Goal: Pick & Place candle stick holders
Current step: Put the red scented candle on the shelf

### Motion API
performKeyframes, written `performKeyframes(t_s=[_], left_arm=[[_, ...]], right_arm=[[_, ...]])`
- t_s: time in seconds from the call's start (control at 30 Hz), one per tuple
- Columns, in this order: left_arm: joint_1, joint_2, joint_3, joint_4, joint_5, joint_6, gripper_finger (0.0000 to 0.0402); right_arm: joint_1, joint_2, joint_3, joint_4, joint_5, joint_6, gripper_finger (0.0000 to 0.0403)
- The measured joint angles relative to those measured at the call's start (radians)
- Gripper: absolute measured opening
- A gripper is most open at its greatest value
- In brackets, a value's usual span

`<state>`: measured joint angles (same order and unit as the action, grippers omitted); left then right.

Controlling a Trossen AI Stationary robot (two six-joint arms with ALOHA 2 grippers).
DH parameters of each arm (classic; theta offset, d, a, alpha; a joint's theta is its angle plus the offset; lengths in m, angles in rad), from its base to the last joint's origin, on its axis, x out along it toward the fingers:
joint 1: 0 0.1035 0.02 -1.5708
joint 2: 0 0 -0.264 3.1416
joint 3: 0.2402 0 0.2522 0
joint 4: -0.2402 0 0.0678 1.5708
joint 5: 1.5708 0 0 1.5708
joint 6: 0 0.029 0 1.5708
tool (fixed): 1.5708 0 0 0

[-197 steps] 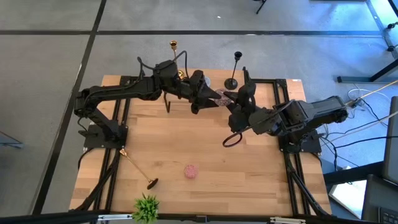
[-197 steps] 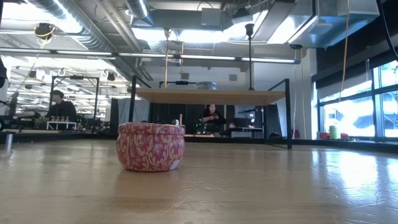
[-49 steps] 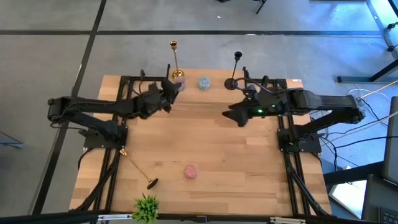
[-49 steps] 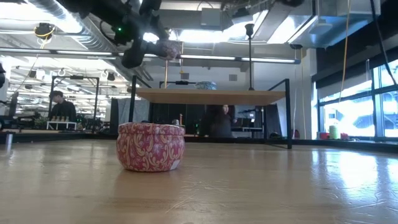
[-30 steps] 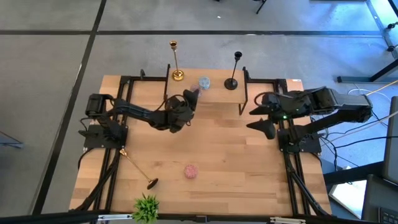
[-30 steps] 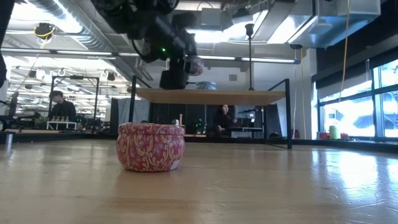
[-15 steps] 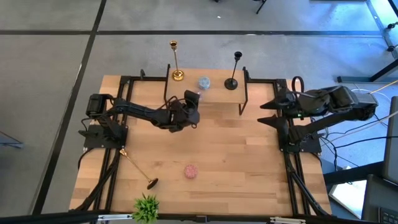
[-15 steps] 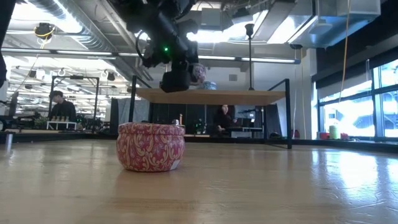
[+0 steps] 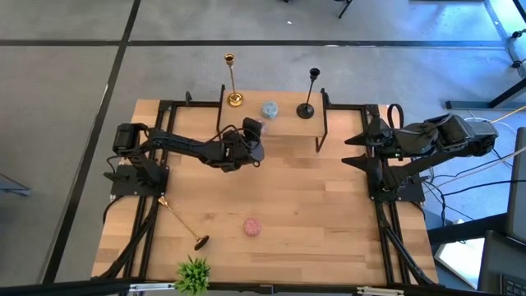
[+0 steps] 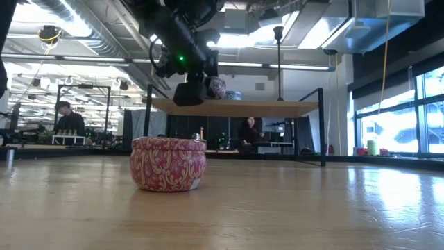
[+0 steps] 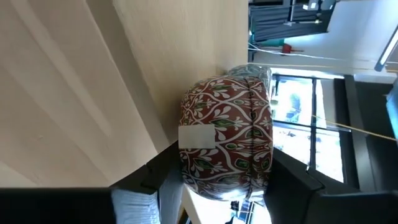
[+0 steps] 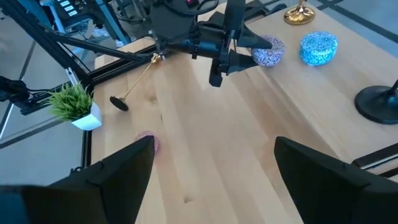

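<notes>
A small patterned tin (image 11: 227,140) was held clamped between the fingers of the left gripper (image 9: 251,138), carried above the tabletop (image 9: 296,205) just in front of the raised shelf (image 9: 275,123) at the far edge, presumably to set it on the shelf with the holders. On that shelf a gold candle stick holder (image 9: 232,79) and a black candle stick holder (image 9: 309,92) stood upright, a blue tin (image 9: 269,108) between them. A third gold holder (image 9: 181,222) lay tipped over near the left front corner, evidently not yet placed. The right gripper (image 9: 355,150) was parked at the right edge, fingers wide apart and empty.
</notes>
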<state>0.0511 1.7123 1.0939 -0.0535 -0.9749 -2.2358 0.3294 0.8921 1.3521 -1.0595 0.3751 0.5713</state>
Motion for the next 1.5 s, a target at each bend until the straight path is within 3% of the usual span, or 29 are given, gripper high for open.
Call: performKeyframes(t_s=[0.27,0.7,1.17,1.5], left_arm=[[0.019,-0.022,-0.002,0.013,0.107,-0.006,0.0192],[0.075,-0.050,-0.004,0.028,0.191,0.085,0.0207],[0.064,-0.051,-0.004,0.027,0.220,0.001,0.0275],[0.131,-0.116,-0.003,0.018,0.268,0.015,0.0278]], right_arm=[[0.000,0.000,0.000,0.002,0.033,0.020,0.0332],[0.026,-0.032,-0.076,0.079,0.045,0.061,0.0332],[0.026,-0.058,-0.076,0.072,0.070,0.059,0.0332],[0.027,-0.066,-0.076,0.068,0.088,0.058,0.0332]])
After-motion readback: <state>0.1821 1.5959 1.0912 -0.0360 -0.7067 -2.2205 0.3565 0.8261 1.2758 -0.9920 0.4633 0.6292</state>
